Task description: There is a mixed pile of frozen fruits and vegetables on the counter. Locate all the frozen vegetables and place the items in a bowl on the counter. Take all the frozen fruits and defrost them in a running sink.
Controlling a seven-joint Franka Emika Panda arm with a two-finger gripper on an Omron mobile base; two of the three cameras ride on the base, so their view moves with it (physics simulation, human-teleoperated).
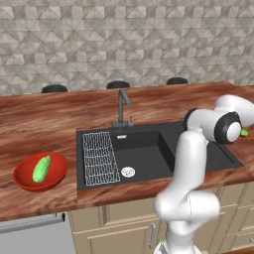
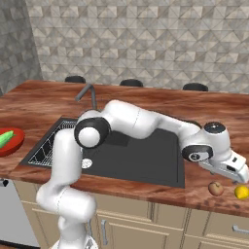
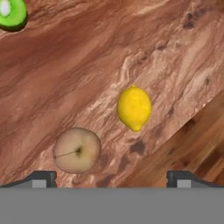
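Note:
My gripper [image 3: 112,180] hangs open over the counter's right end, its fingertips [image 3: 43,178] wide apart with nothing between them. Just ahead of it lie a brownish apple [image 3: 77,150] and a yellow lemon [image 3: 134,108], apart from each other. A green kiwi half [image 3: 11,15] lies farther off. In the right base view the gripper [image 2: 229,170] hovers above the apple [image 2: 216,188] and lemon [image 2: 241,192] near the counter's front edge. A red bowl [image 1: 22,181] at the left holds a green cucumber [image 1: 41,168].
The dark sink [image 1: 149,158] with a wire rack [image 1: 99,158] and a faucet [image 1: 121,106] sits between bowl and fruit; no water shows. The counter's front edge [image 3: 175,131] runs close beside the lemon. A green scrap [image 1: 244,132] peeks from behind the arm.

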